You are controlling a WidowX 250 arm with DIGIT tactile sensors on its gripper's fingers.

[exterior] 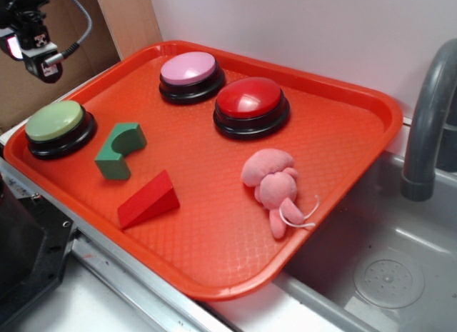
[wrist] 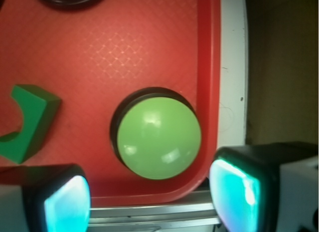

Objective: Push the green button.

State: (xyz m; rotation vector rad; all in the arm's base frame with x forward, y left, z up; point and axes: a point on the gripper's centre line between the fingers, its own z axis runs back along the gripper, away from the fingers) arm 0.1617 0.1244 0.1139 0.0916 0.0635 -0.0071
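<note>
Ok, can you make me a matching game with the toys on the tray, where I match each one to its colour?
Things:
1. wedge block
2. notched block
3. plush toy
4. button near the tray's left corner

Colours:
A. pale green
B. pink
C. red
D. dark green

Pairs: 1-C, 2-D, 3-B, 4-A

Toy kitchen, sink point(exterior: 385, 275), faucet point(exterior: 428, 118)

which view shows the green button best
The wrist view: the green button sits near centre, seen from straight above, its dome large between the open gripper pads. The exterior view shows it small, at an angle, near the tray's left corner.
</note>
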